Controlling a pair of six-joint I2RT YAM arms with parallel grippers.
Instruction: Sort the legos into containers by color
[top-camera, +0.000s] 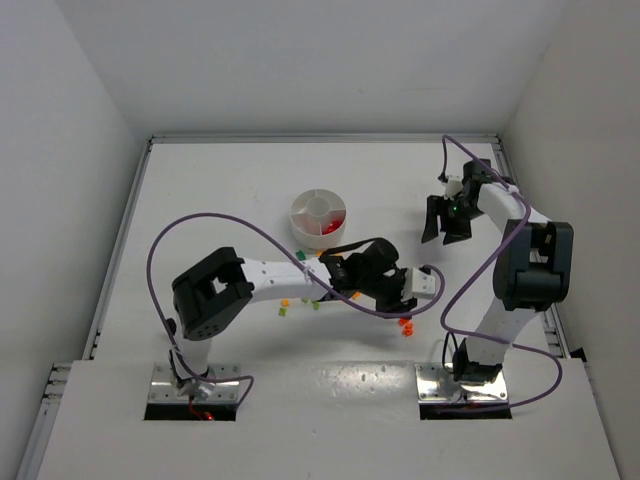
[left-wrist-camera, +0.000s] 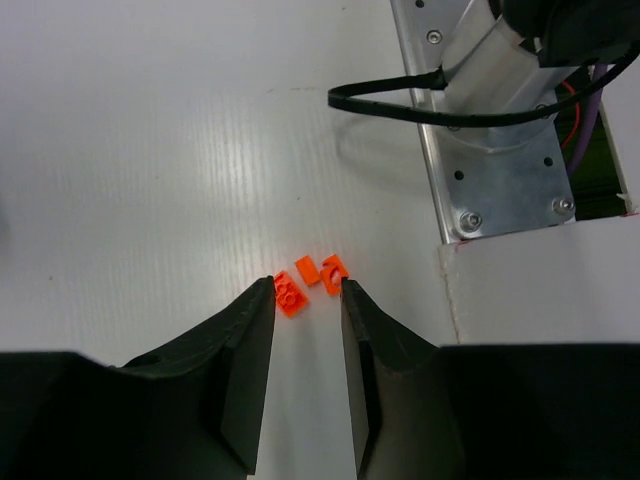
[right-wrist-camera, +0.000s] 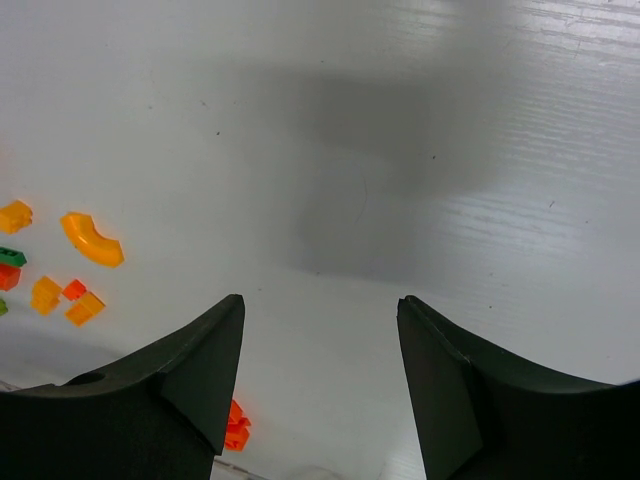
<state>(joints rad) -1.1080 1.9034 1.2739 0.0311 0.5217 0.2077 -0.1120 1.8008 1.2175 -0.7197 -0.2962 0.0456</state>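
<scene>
Three small orange legos (left-wrist-camera: 290, 295) lie on the white table just ahead of my left gripper (left-wrist-camera: 306, 292). It is open and empty, with one brick by each fingertip. From above, the left gripper (top-camera: 404, 306) hangs over these legos (top-camera: 405, 325) near the right arm's base. The round white dish (top-camera: 318, 218) stands mid-table with red pieces in one wedge. My right gripper (top-camera: 447, 224) is open and empty, held to the right of the dish. Its wrist view (right-wrist-camera: 320, 305) shows bare table between the fingers and a curved orange lego (right-wrist-camera: 92, 240) at the left.
Several loose green and orange legos (top-camera: 300, 303) lie under the left forearm, with more below the dish (top-camera: 302, 256). The right arm's metal base plate (left-wrist-camera: 500, 150) and a black cable are close to the orange legos. Purple cables loop over the table.
</scene>
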